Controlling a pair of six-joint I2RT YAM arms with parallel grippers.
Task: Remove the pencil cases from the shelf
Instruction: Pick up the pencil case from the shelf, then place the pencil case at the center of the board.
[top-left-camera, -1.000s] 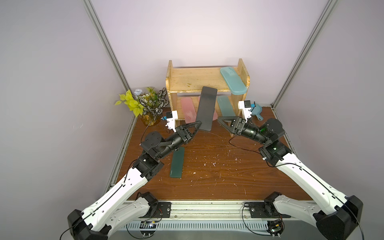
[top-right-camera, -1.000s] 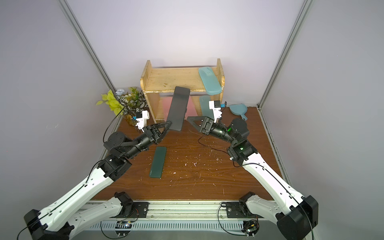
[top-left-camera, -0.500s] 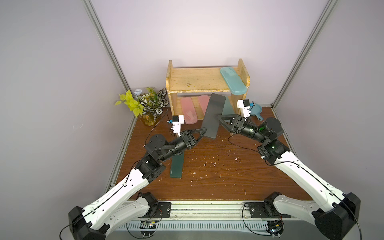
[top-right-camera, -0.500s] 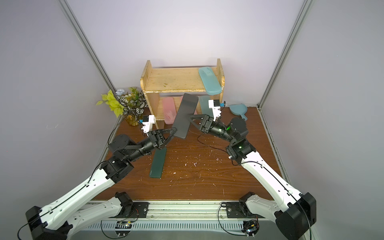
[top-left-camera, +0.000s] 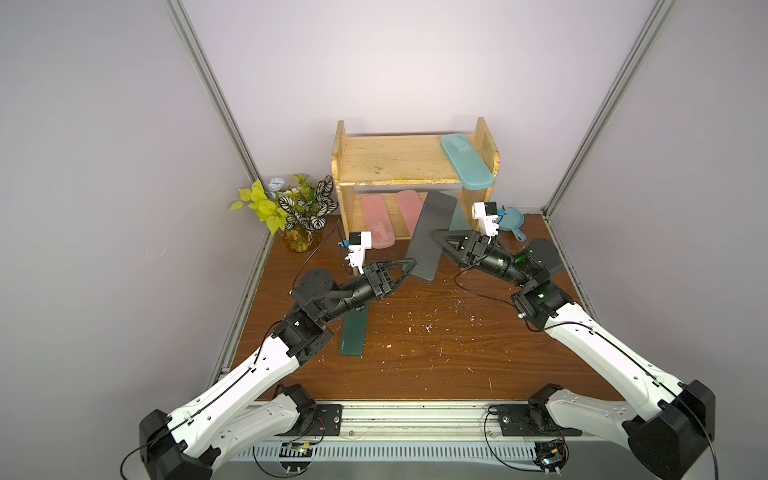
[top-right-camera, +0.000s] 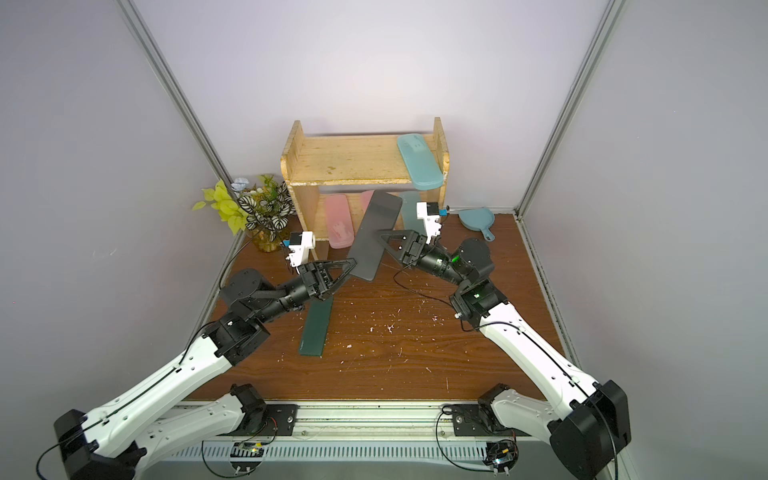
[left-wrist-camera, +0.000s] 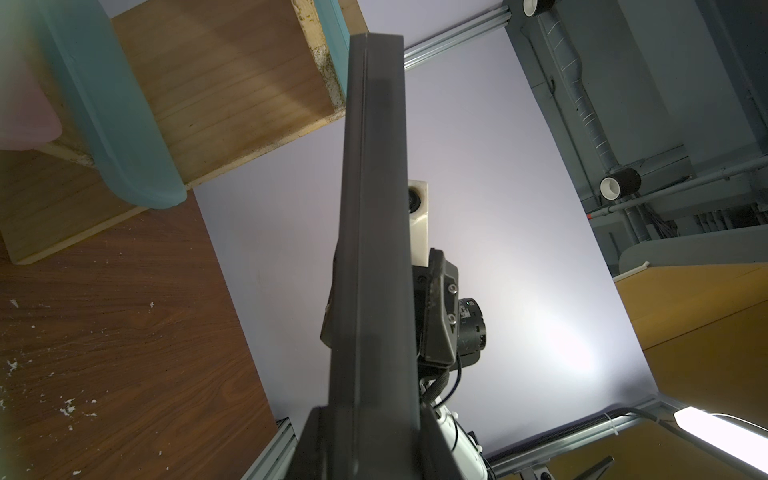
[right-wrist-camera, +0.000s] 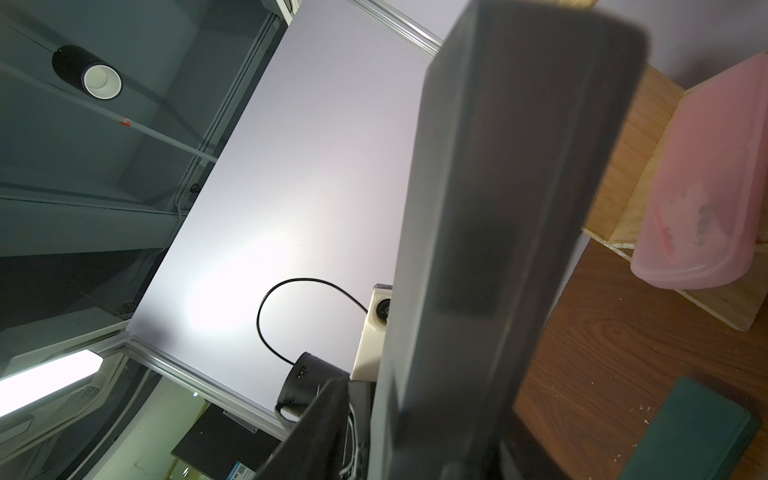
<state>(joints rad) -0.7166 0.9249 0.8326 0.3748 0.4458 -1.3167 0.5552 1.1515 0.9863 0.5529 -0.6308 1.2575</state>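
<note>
Pencil case (top-left-camera: 426, 224), black, flat, oblong, hangs tilted over brown wood counter (top-left-camera: 457, 353), L gripper (top-left-camera: 409, 268) clamped on near end, R gripper (top-left-camera: 438, 239) astride its edge, grip unclear.

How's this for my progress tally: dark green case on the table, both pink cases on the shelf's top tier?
Wrong tier. Both top views show the pink cases on the lower tier of the shelf; only a teal case lies on top. The dark green case is on the table.
</note>
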